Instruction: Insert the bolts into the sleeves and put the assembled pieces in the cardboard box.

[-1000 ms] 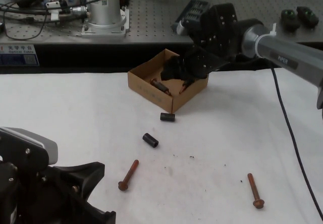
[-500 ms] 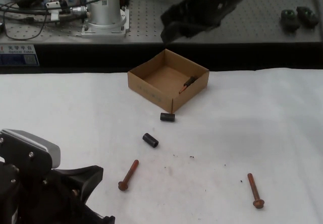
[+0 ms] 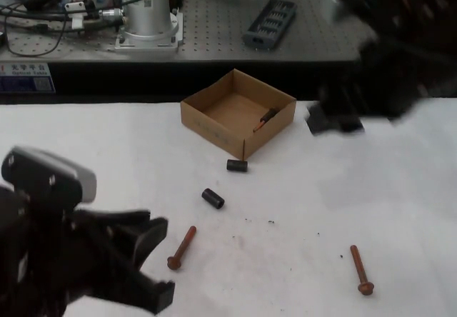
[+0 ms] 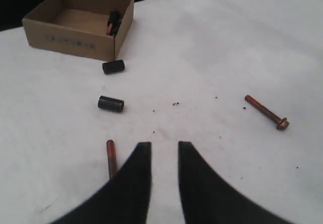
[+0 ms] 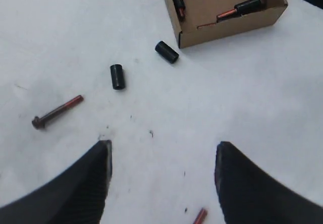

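Since an assembled piece (image 5: 239, 7) lies in the cardboard box (image 5: 222, 30), the right gripper (image 5: 161, 146) hangs spread and empty, while the barely parted left gripper (image 4: 160, 148) seemingly targets the lower-left bolt (image 4: 110, 158).

Brown cardboard box (image 3: 211, 128), blk sleeves (image 3: 213, 198), copper-red bolts (image 3: 181, 248), all on white cloth (image 3: 400, 210) w/ dark specks.
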